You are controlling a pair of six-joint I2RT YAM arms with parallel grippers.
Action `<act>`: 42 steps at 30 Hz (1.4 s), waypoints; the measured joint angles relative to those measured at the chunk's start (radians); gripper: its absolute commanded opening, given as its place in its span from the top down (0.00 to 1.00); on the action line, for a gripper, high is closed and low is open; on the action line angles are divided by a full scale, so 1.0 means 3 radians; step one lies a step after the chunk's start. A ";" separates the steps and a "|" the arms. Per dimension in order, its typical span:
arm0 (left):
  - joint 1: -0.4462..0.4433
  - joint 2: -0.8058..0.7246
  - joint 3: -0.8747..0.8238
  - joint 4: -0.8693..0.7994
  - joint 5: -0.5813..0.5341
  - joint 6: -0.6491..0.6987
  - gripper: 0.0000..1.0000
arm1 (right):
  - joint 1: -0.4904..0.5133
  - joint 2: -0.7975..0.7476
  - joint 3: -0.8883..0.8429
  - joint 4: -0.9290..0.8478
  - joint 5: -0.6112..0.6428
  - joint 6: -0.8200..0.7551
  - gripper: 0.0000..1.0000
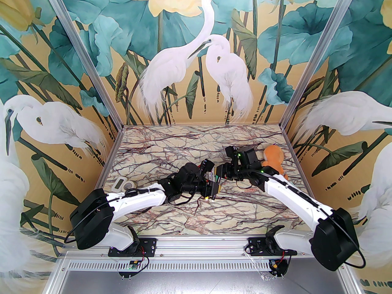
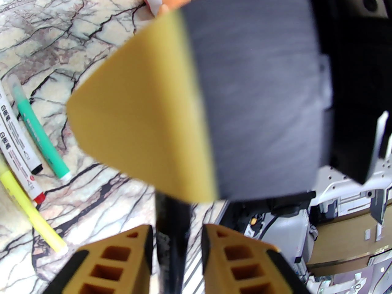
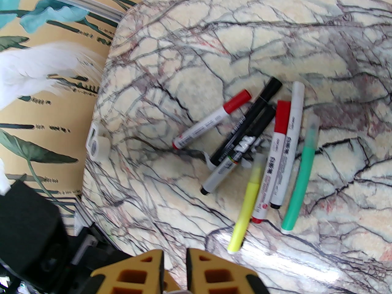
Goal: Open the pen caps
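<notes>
Left hand clamps a slim, smooth black pen; right hand looks pinched closed, contents unclear.

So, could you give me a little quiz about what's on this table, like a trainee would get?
1. True or false: the left tool grips a black pen.
2. The plush toy on the table is: A blue, B orange, C purple?
3. How many red-capped markers lie loose on the table?
Key: 1 true; 2 B; 3 two.
</notes>
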 measured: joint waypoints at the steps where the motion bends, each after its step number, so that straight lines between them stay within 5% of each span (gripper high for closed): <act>1: 0.0000 0.0000 -0.0022 0.0051 0.0001 -0.0015 0.64 | 0.0000 -0.0033 -0.0014 0.0033 -0.0004 0.0033 0.87; 9: 0.0000 -0.0001 -0.0158 0.0371 0.0023 -0.0139 0.68 | 0.0023 -0.0155 -0.0207 0.0322 -0.0080 0.0259 0.87; 22: -0.0003 0.0000 -0.0158 0.0446 0.0024 -0.0108 0.93 | 0.0066 -0.0203 -0.0347 0.0532 -0.0078 0.0406 0.87; 42: 0.0071 -0.0140 -0.0393 0.1031 0.0561 -0.0304 0.95 | 0.0074 -0.0596 -0.0552 0.0857 -0.0294 0.0404 0.90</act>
